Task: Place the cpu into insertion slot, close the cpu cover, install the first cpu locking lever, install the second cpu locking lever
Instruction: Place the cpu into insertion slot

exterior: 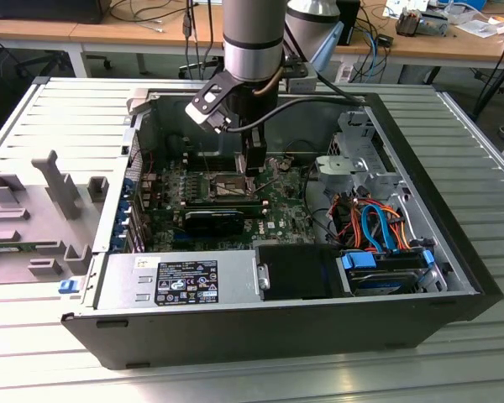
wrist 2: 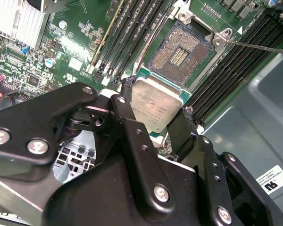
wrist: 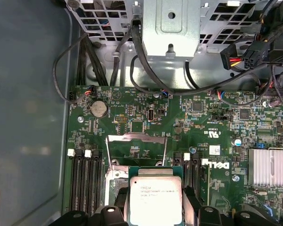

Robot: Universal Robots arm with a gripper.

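My gripper is shut on the cpu, a silvery-grey square chip on a green base, pinched by two opposite edges between the black fingers. In the first wrist view the cpu hangs over part of the socket area. The insertion slot lies open just beyond the chip, its dark pin field bare. The cpu cover is swung open, away from the slot. A thin locking lever sticks out loose beside the slot. In the exterior view the gripper hovers inside the computer case above the insertion slot.
Long black memory slots flank the socket on both sides. A finned heatsink sits nearby. A metal drive cage and coloured cables fill the exterior view's right of the case; a power supply lies at the front.
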